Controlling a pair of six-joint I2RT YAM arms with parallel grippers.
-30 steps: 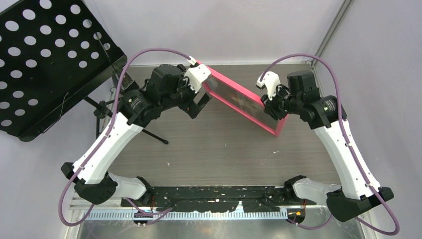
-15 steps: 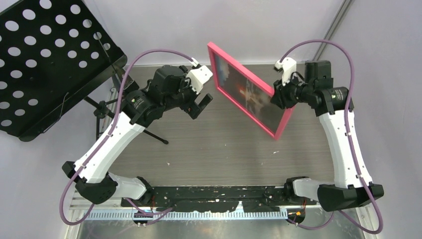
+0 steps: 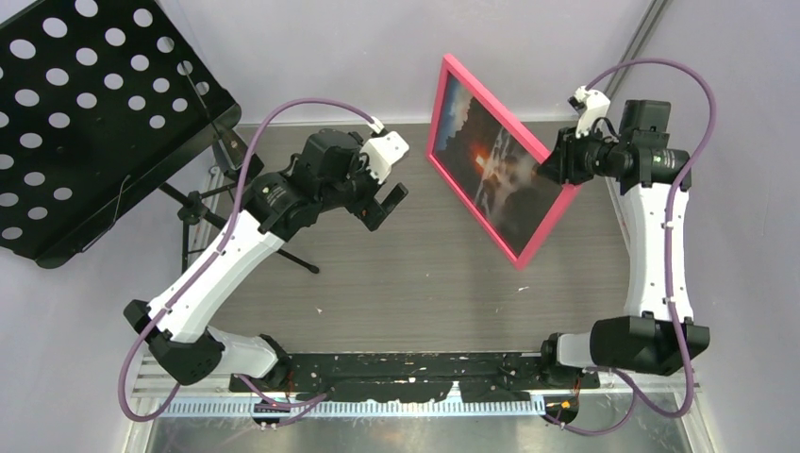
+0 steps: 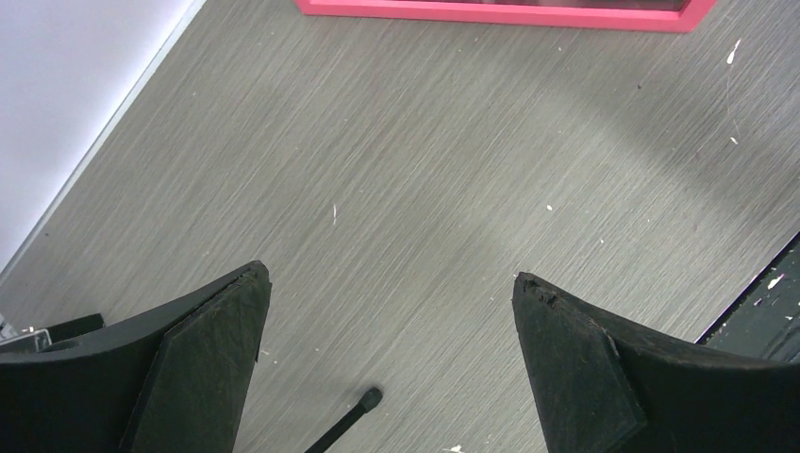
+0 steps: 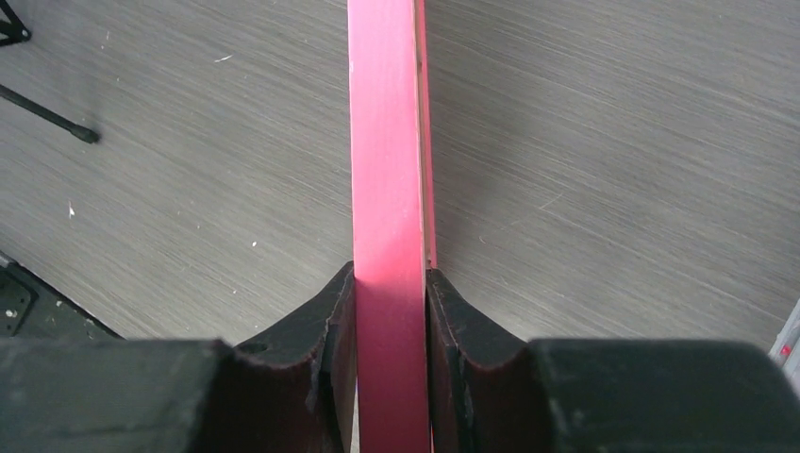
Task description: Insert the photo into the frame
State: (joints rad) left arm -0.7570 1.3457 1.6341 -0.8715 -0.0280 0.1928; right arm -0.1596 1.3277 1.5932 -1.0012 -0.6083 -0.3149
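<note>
The pink frame (image 3: 517,257) is lifted and tilted, with one lower corner near the table. The photo (image 3: 491,165), an orange sunset with dark rocks, shows inside it, facing left toward the camera. My right gripper (image 3: 557,168) is shut on the frame's right edge. In the right wrist view the pink edge (image 5: 387,170) runs straight up between the jaws of that gripper (image 5: 389,274). My left gripper (image 3: 382,205) hangs open just left of the frame and holds nothing. Seen from the left wrist, the gripper (image 4: 391,274) spreads wide over bare table, with the frame's rim (image 4: 491,9) at the top.
A black perforated music stand (image 3: 85,113) fills the back left, and its tripod leg (image 3: 292,257) reaches onto the grey table (image 3: 406,283). The leg's tip (image 4: 363,401) lies below my left gripper. Pale walls close the back and right sides.
The right arm has swung the frame back and to the right, so it leans back more and the photo shows more. The left arm has barely shifted.
</note>
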